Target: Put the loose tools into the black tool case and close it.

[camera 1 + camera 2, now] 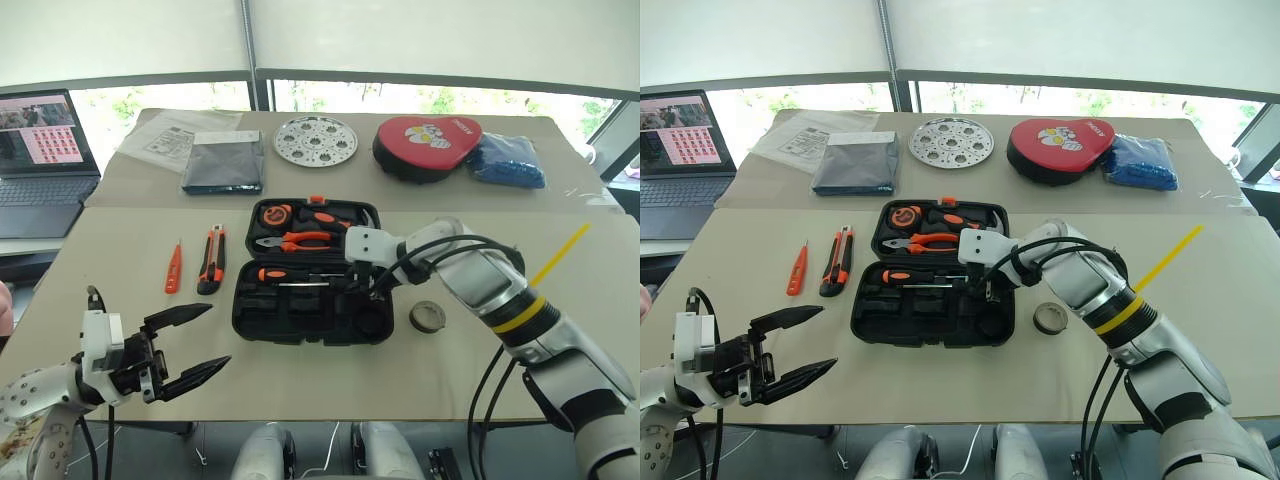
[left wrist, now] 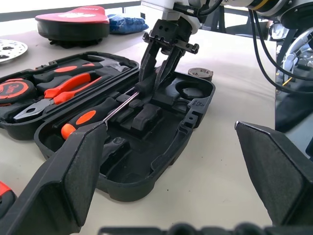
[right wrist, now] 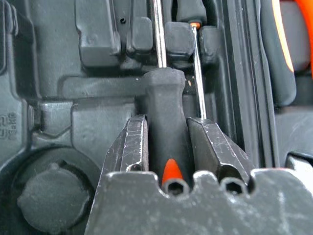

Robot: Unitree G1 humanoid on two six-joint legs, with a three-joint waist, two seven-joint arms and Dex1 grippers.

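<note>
I have the right gripper down inside the near half of the open black tool case, its fingers clamped on the black-and-orange handle of a screwdriver. A second screwdriver already lies in its slot along the far edge of that half, the two shafts almost side by side. To seat this one well, I judge I should keep the shaft in line with its moulded groove, press the handle down until it sits flush, and only then let go. The left gripper hangs near the table's near left edge, fingers spread wide and empty. The slim orange tester and utility knife wait on the table left of the case; the tape roll sits just right of it.
</note>
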